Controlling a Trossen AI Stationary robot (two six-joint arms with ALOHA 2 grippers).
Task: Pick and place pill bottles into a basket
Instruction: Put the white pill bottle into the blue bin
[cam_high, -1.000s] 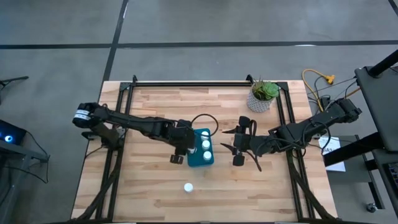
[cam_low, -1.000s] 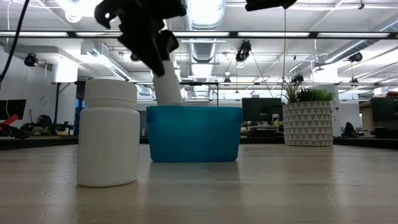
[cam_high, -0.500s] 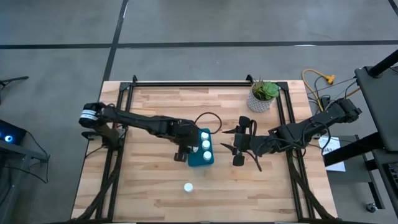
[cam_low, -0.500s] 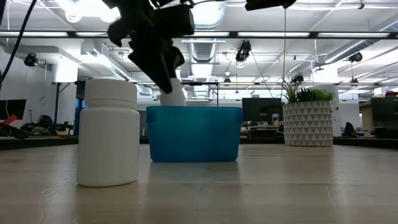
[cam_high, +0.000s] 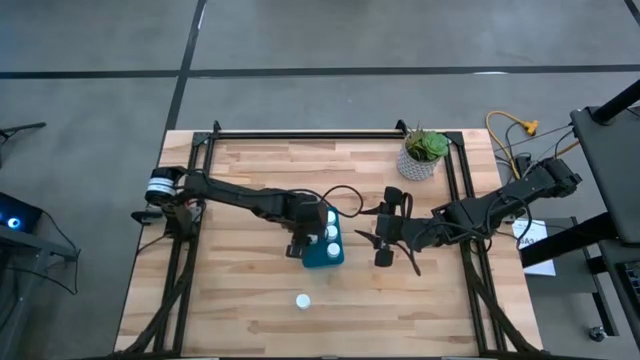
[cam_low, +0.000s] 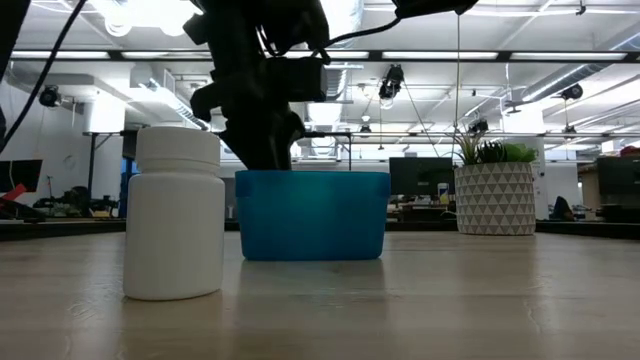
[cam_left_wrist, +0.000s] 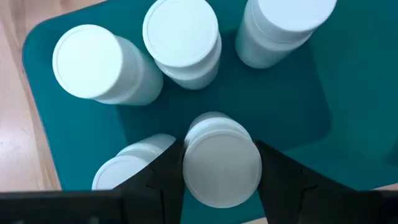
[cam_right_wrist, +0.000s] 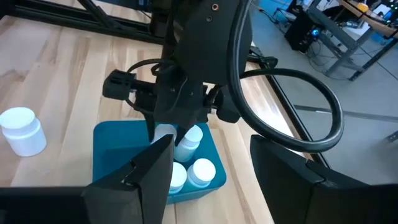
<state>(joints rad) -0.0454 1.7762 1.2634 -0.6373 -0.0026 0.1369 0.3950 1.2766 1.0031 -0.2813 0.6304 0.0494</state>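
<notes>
Since the earlier frames, the left gripper (cam_high: 318, 228) had come further over the basket (cam_high: 335, 256) and lower, so that the bottle it carried, seen before above the rim in the low view, was now hidden behind the teal wall. Its fingers (cam_left_wrist: 163, 180) were closed on this held bottle (cam_left_wrist: 221, 159), one on each side of the cap. The held bottle stood almost upright, cap toward the wrist camera, its long axis running down into the basket. Four other bottles (cam_left_wrist: 181, 37) were already inside, caps up, close around it but with a free space on the floor below (whether its base touched the floor I could not tell). One last bottle (cam_high: 302, 300) stood upright on the table (cam_high: 240, 300), well apart from the basket on the near side. The right gripper (cam_high: 380, 238) waited beside the basket, fingers apart and empty. By my judgement the left arm was the nearer one for that last bottle.
</notes>
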